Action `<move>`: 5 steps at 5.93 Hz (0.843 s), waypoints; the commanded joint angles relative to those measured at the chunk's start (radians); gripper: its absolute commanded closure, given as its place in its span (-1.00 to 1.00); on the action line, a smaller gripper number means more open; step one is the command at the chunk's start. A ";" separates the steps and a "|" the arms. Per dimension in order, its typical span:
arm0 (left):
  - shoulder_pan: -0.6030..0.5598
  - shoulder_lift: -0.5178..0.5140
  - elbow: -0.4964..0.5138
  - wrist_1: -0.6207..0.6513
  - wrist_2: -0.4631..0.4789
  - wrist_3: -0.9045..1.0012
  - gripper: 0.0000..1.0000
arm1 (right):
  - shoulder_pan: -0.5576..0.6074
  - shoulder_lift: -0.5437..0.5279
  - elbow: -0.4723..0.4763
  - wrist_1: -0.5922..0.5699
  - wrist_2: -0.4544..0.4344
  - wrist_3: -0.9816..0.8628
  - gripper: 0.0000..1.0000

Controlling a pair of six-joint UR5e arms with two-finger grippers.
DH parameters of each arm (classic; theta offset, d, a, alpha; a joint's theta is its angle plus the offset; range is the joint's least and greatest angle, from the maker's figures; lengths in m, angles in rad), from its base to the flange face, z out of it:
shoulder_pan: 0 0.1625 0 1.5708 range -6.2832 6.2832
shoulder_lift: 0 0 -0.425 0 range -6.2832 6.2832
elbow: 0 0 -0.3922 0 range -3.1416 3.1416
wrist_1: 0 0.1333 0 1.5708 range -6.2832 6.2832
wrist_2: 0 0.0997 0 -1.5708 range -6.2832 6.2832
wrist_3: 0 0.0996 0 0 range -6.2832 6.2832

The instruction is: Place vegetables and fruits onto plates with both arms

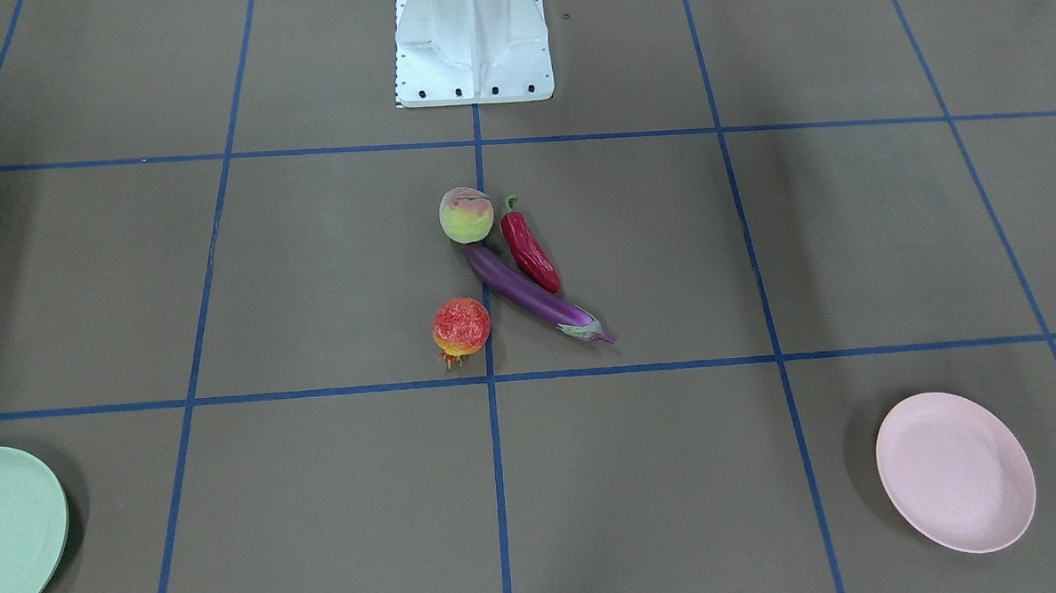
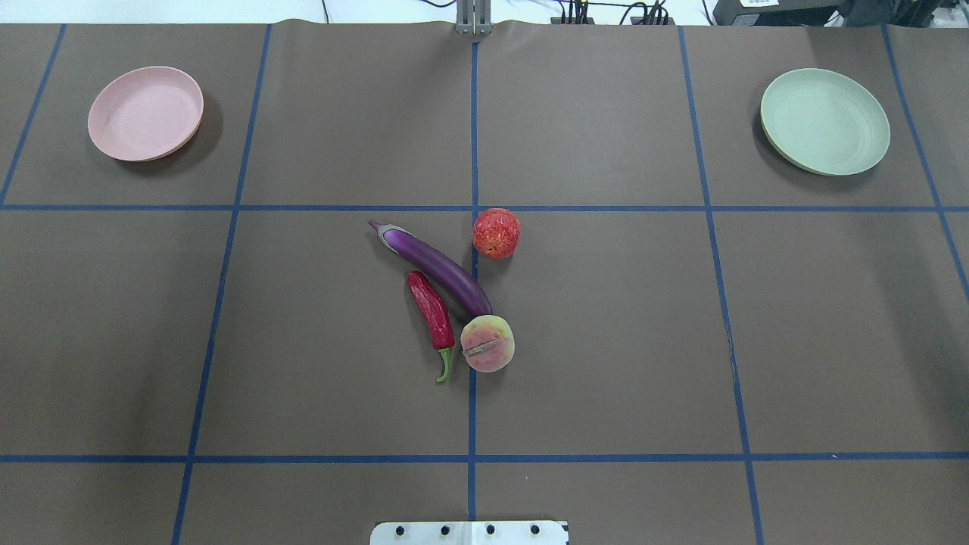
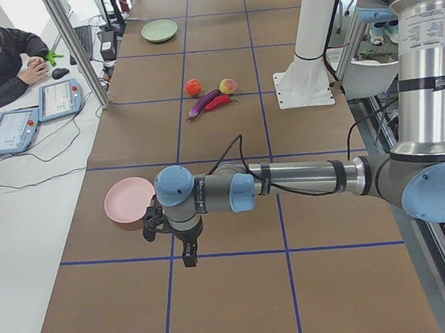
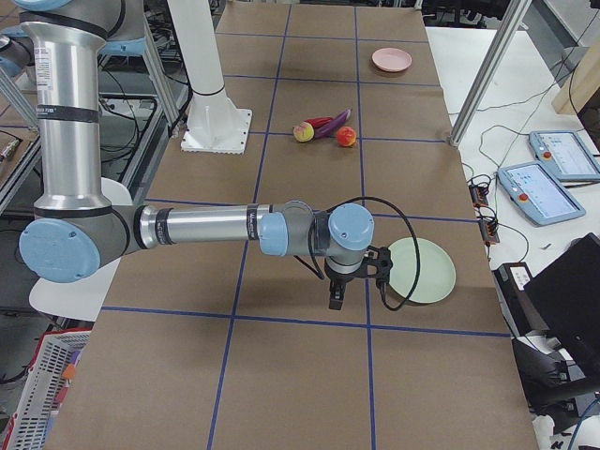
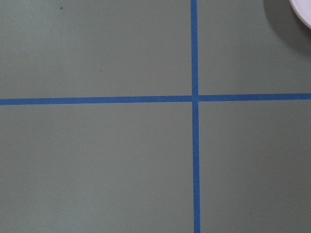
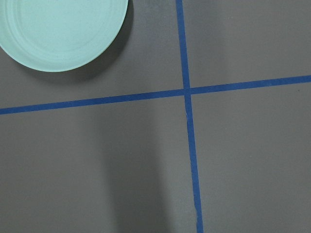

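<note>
Eggplant point(image 2: 437, 266), chili pepper point(image 2: 431, 310), peach point(image 2: 487, 344), pomegranate point(image 2: 496, 233) cluster centrally, seemingly reachable from both sides; left fingers point(image 3: 188, 259), right fingers point(image 4: 335, 300): cannot tell how wide.

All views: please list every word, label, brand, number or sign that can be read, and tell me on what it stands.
No text can be read in any view.
pink plate and green plate: plain, no marking.
eggplant, chili pepper, peach, pomegranate: no label.
tablet screens beside the table: too small and blurred to read.
</note>
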 commanded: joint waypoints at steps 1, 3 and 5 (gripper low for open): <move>0.001 -0.003 -0.008 -0.004 -0.002 -0.001 -1.00 | 0.000 0.009 0.014 -0.002 0.001 0.003 -1.00; 0.003 -0.071 -0.008 -0.028 -0.001 -0.001 -1.00 | 0.000 0.021 0.017 0.000 -0.002 0.002 -1.00; 0.051 -0.140 -0.054 -0.024 0.001 -0.006 -1.00 | -0.027 0.096 0.035 -0.002 -0.011 0.009 -1.00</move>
